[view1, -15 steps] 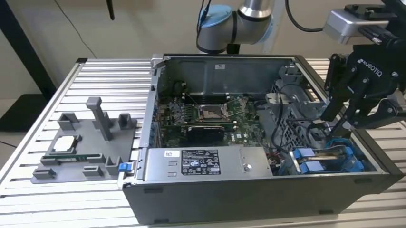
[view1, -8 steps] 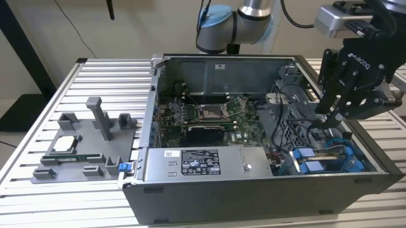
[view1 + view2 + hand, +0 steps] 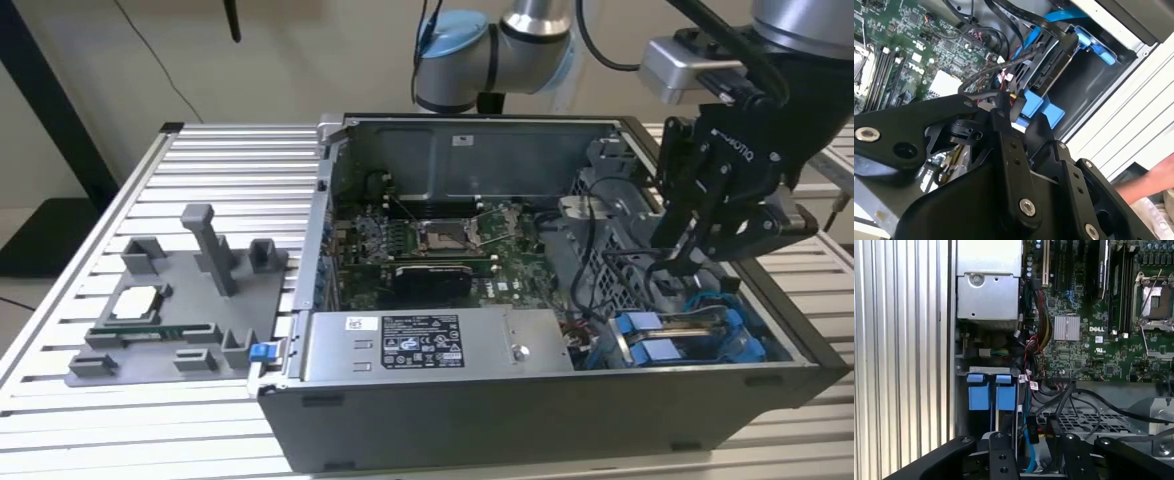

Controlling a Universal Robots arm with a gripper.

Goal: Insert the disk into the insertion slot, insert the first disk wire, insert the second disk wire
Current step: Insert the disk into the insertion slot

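Observation:
The disk (image 3: 1051, 67) sits inside the insertion slot (image 3: 1089, 85), dark underside showing, held in its blue carrier with two blue tabs (image 3: 986, 392) at the end. In the exterior view the slot (image 3: 747, 335) is at the case's front right corner. My gripper (image 3: 691, 262) hangs just above that slot. In the second wrist view the gripper (image 3: 1021, 115) sits by the blue tabs, next to a small connector on black wires (image 3: 999, 65). A blue wire (image 3: 1029, 450) and its black plug lie by the gripper (image 3: 1033, 440).
The open case (image 3: 320, 300) stands on a slatted table. It holds a grey power-supply box (image 3: 427, 345) and a processor socket (image 3: 441, 237). A grey fixture tray (image 3: 174, 300) with a chip lies on the exterior view's left. A person's hand (image 3: 1154, 180) is beside the case.

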